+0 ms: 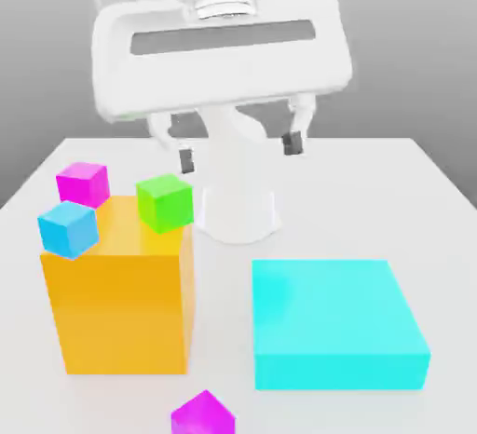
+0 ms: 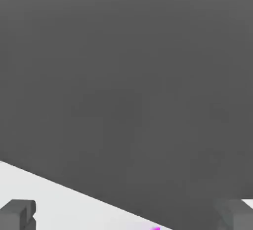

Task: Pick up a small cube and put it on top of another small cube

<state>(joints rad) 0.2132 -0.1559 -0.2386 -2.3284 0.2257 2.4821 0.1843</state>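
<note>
- Gripper (image 1: 240, 152): jaws apart, empty, above tabletop (image 1: 321, 209).
- Violet cube (image 1: 204, 415): on tabletop, well apart from its far edge.
- Blue cube (image 1: 68, 230): on orange block (image 1: 121, 311), near corner.

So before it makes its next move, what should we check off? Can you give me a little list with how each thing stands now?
1. Gripper open and empty: ok, its fingers stand wide apart with nothing between them.
2. Purple cube near the front free to grab: ok, nothing crowds it.
3. Nothing stacked on that cube yet: ok, its top is bare.
4. Gripper lined up over that cube: nearly, it hangs high up, about over it.
5. Small cube stacked on another small cube: not ok, no such stack is seen; the green cube sits on the orange block.
</note>
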